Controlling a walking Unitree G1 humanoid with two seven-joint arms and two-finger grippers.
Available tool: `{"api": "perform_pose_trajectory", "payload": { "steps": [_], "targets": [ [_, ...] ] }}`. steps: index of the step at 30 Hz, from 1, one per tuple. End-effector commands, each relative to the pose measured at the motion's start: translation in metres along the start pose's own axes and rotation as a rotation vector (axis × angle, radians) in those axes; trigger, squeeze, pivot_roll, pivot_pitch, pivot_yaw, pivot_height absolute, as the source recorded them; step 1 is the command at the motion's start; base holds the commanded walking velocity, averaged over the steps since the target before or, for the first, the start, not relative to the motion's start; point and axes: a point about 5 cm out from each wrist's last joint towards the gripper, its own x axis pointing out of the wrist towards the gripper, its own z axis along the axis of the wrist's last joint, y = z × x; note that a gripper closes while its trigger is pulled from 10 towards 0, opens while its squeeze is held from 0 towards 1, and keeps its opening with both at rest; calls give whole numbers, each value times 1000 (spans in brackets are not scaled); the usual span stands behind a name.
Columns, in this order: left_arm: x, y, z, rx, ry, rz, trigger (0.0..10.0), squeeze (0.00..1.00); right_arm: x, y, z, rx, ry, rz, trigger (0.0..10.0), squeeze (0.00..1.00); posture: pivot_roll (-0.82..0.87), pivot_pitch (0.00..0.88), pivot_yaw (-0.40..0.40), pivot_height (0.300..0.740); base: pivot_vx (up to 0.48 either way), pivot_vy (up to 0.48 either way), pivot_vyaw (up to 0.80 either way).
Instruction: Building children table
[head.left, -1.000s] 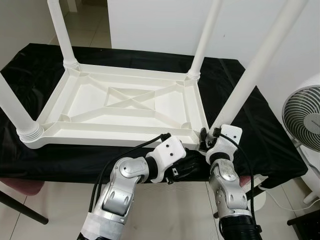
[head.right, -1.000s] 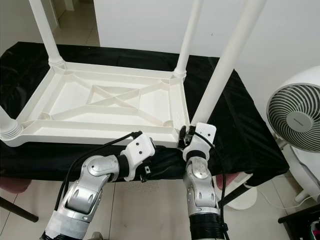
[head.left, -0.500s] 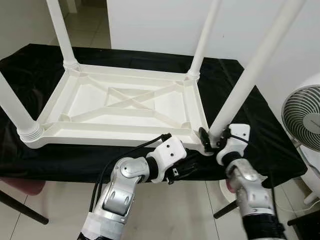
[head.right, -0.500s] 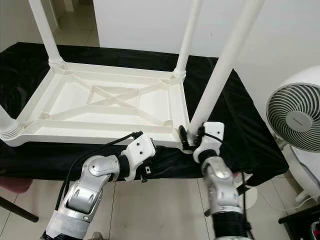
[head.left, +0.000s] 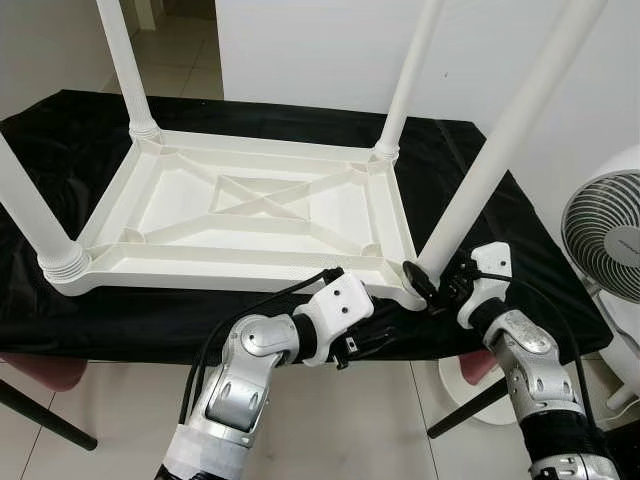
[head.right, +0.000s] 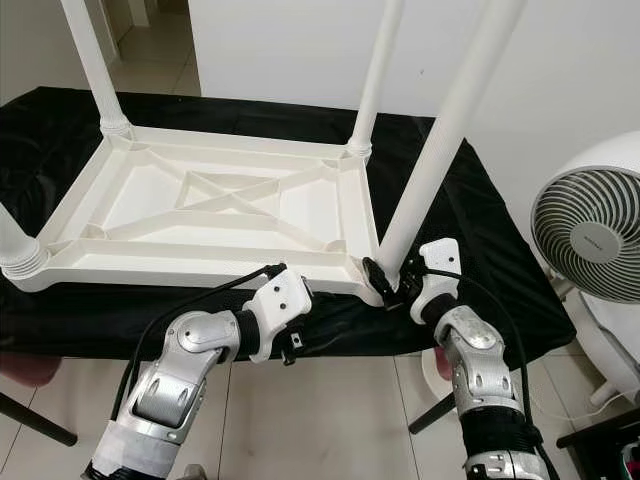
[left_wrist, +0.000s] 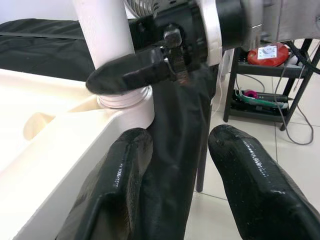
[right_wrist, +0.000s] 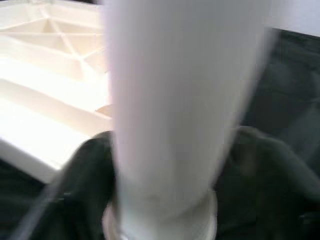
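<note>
A white plastic children's table (head.left: 230, 262) lies upside down on a black-covered table, its legs pointing up. My right gripper (head.left: 425, 283) is shut on the base of the near right leg (head.left: 500, 150), where it enters the corner socket. In the right wrist view the leg (right_wrist: 175, 100) stands between the two dark fingers (right_wrist: 85, 175). My left gripper (head.left: 375, 332) is open just below the table's front rim, close to that same corner. The left wrist view shows its fingers (left_wrist: 115, 190) apart with nothing between them, facing the right gripper's finger on the leg base (left_wrist: 122, 102).
A black cloth (head.left: 500, 210) covers the supporting table and hangs over its front edge. A white standing fan (head.left: 605, 235) is at the right. A pink stool (head.left: 40, 372) sits at the lower left. A small rack with a red item (left_wrist: 267, 52) stands on the tiled floor.
My right forearm has swung out to the right and its wrist has turned around the leg base, keeping its hold. The left arm and the table have stayed put.
</note>
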Motion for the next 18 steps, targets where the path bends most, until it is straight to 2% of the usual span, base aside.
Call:
{"api": "perform_pose_trajectory", "payload": {
  "steps": [1,4,5,6,7,8,17,18],
  "targets": [
    [7,7,8,-22,-45,229,10000,0,0,0,-3,-18,21,37,4941,0,91,10,-65,740,0,0,0],
    [7,7,8,-22,-45,231,10000,0,2,3,-4,-22,22,63,5059,0,92,12,-64,740,0,0,0],
    [7,7,8,-21,-45,233,10000,0,4,6,-6,-29,22,82,4549,0,94,15,-65,740,0,0,0],
    [7,7,8,-21,-45,233,10000,0,4,6,-6,-29,22,82,4549,0,94,15,-65,740,0,0,0],
    [7,7,8,-21,-45,235,10000,0,6,10,-7,-34,20,104,2784,0,98,18,-67,740,0,0,0],
    [7,7,9,-20,-45,237,10000,0,8,12,-8,-38,18,117,0,0,99,21,-67,740,0,0,0],
    [5,9,8,-17,-38,249,10000,0,7,12,-10,-40,24,119,0,0,106,36,-71,740,0,0,0],
    [4,8,8,-19,-35,253,10000,0,4,3,-10,-29,34,30,0,0,106,43,-71,740,0,0,0]
  ]
}}
